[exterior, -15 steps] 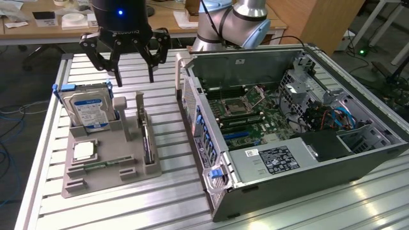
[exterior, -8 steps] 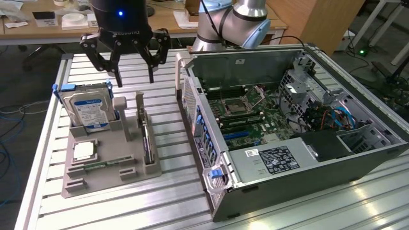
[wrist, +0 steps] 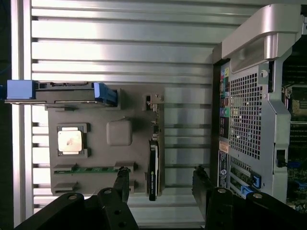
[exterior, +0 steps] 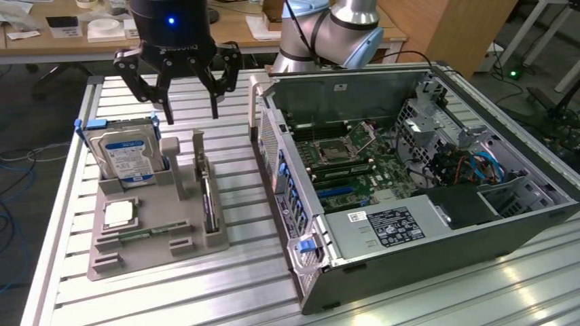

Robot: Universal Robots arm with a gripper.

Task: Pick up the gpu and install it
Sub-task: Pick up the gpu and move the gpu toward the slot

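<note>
black end effector: released, fingers spread, empty, above grey plastic holder tray | gpu, thin dark circuit card: on edge in tray slot, mid-tabletop, beside black computer case

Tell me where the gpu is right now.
The gpu stands on edge in the grey holder tray, along its side toward the exterior view's right, between the hard drive and the open computer case.
</note>
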